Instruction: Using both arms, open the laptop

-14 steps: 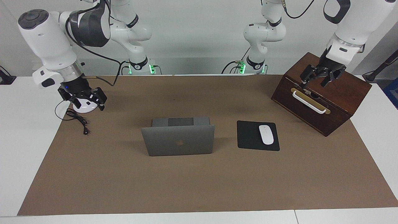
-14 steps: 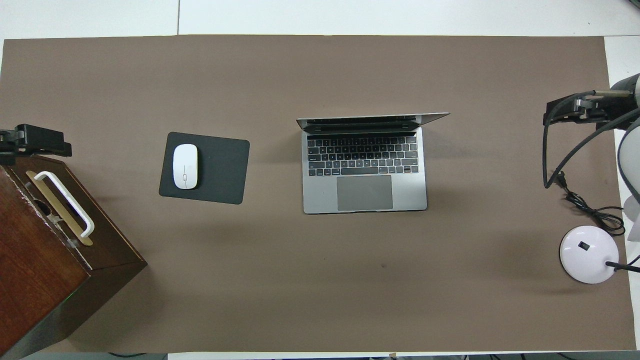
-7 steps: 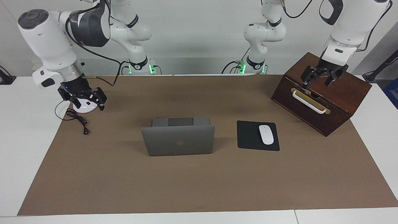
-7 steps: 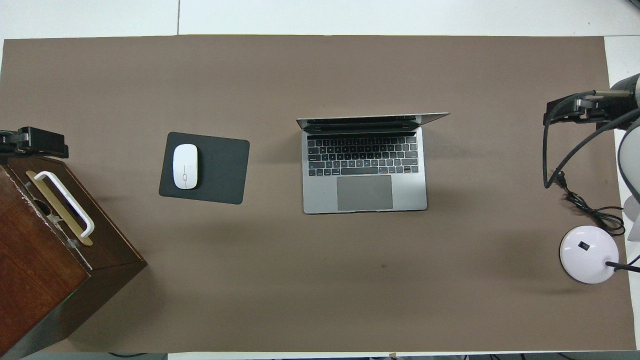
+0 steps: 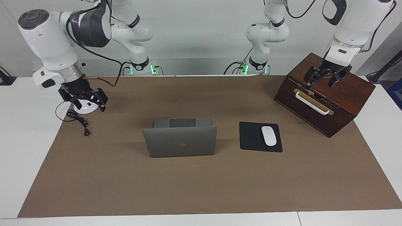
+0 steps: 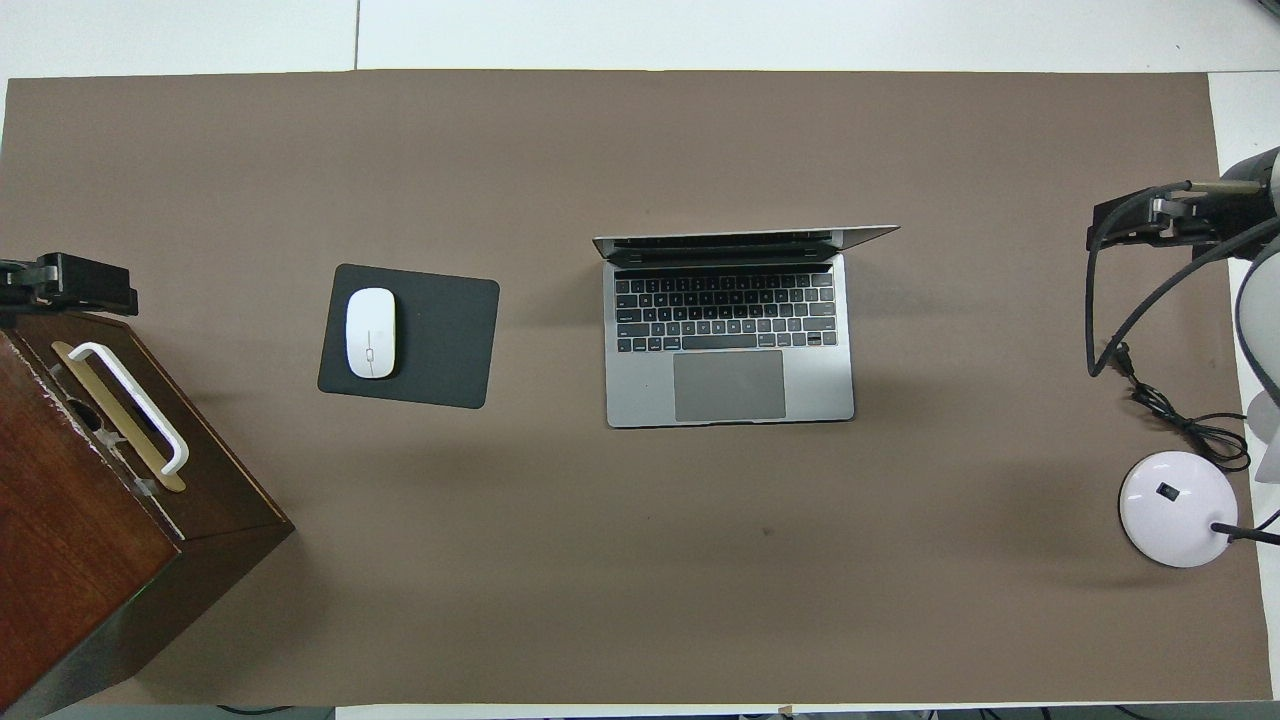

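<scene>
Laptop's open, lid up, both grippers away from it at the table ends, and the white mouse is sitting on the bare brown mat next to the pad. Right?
One thing is off: the white mouse lies on the black mouse pad, not on the bare mat, as the overhead view shows. The rest holds: the laptop is open, with the left gripper and right gripper away at the table ends.

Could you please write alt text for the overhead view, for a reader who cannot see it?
An open laptop sits mid-table on a brown mat, keyboard toward the robots. A white mouse lies on a black mouse pad beside it. At the table's ends are a wooden box under the open left gripper, and a white lamp base near the right gripper.
</scene>
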{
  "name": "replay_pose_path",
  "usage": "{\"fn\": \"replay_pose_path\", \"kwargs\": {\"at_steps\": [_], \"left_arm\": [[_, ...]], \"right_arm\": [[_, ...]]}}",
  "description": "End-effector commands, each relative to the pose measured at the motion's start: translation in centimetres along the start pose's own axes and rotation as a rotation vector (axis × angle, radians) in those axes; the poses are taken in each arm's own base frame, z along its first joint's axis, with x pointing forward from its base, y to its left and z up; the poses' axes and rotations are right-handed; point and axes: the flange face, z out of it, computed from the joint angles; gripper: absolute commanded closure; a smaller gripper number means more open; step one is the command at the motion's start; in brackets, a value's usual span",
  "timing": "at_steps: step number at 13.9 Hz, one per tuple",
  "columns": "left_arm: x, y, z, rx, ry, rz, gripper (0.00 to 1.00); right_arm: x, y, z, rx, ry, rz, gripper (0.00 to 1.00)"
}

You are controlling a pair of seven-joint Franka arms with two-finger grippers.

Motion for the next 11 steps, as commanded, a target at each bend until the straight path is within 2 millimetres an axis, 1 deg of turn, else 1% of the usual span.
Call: {"fn": "replay_pose_path", "kwargs": {"at_steps": [1,11], "left_arm": [[-0.36,0.11,0.01,-0.015,0.013,0.004,0.00],[-0.35,0.02,0.00,-0.058,0.011,-0.010,0.00]], "right_arm": [[-0.70,0.34,-0.26,0.015,-0.003,-0.015,0.00],[-0.70,0.34,-0.26,0.015,-0.003,-0.015,0.00]]}}
